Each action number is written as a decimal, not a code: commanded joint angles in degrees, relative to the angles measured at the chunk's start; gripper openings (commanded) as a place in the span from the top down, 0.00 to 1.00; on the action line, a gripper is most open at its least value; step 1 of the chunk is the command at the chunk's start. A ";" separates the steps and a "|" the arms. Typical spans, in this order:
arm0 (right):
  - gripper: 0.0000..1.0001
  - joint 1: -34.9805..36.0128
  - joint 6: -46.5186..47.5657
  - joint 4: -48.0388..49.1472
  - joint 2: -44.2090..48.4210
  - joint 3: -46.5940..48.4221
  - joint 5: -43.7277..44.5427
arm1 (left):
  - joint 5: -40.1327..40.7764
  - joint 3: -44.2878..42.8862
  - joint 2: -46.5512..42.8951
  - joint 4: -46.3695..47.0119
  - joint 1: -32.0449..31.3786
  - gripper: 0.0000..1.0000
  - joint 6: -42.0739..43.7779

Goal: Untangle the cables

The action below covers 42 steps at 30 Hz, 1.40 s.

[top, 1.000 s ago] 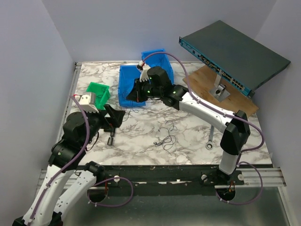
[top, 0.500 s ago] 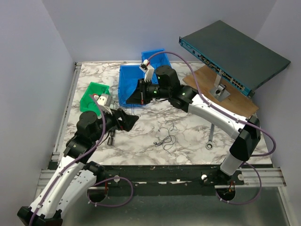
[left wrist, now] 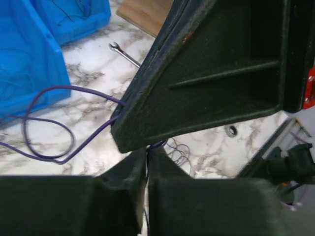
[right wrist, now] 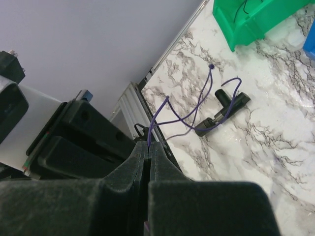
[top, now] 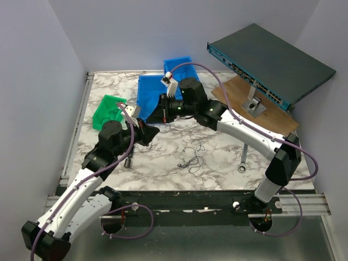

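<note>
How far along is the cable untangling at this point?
Apparently done: loose wires lie in the green bin, and more in the blue bin. In hand: the left gripper and right gripper are both pinched shut on one thin purple wire, held above the table. Left: a small tangled bundle lies untouched on the marble.

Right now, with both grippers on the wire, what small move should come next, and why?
The left gripper and right gripper are each shut on what looks like one wire, close together, and it sags in a crossed loop. I would probably ease them slowly apart; a gentle pull should open that loop.
</note>
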<state>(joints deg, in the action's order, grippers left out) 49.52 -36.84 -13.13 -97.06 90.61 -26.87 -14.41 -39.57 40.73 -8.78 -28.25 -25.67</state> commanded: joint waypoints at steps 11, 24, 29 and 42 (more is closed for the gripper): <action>0.11 0.41 6.60 -0.33 12.68 -14.60 21.33 | 20.80 -4.40 4.70 -10.06 4.21 1.00 -1.84; 0.11 0.40 11.55 8.26 30.02 -38.13 36.23 | 19.39 -12.85 14.20 -9.88 22.73 1.00 -3.35; 0.11 0.38 12.90 15.80 34.53 -46.47 33.71 | 21.85 -15.04 19.77 -4.70 26.84 1.00 -7.57; 0.11 0.32 15.05 20.95 36.54 -52.99 36.45 | 14.51 -27.68 42.69 -3.11 35.15 1.00 -11.75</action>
<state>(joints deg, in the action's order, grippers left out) 49.56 -23.31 4.64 -60.07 39.20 7.31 3.14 -65.47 79.11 -13.32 5.78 -35.14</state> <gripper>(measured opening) 0.888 0.014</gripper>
